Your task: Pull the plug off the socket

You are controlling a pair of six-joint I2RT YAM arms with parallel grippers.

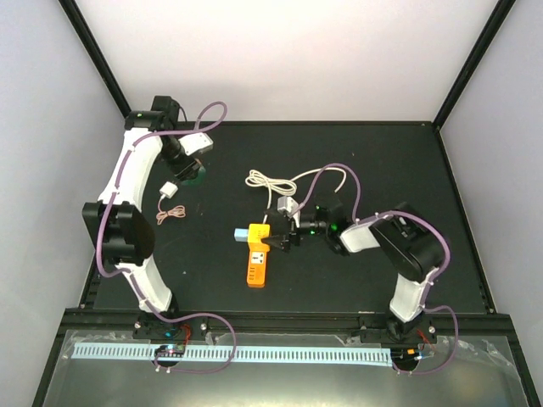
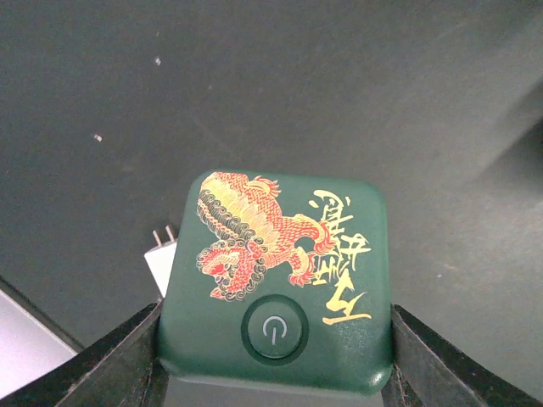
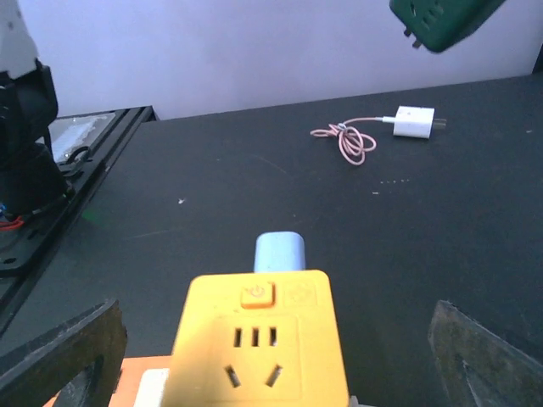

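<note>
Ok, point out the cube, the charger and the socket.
cube [image 2: 280,271]: left wrist view, printed top face.
charger [image 3: 413,123]: right wrist view, white body.
socket [image 1: 257,267]: top external view, orange top face.

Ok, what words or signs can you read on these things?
Power sign (circle with a line): button on the green cube.
Gold Chinese-looking characters: same cube, beside a red-gold lion; I cannot read them.
Power sign: orange button on the yellow block.
White markings on the orange socket: too small to read.
</note>
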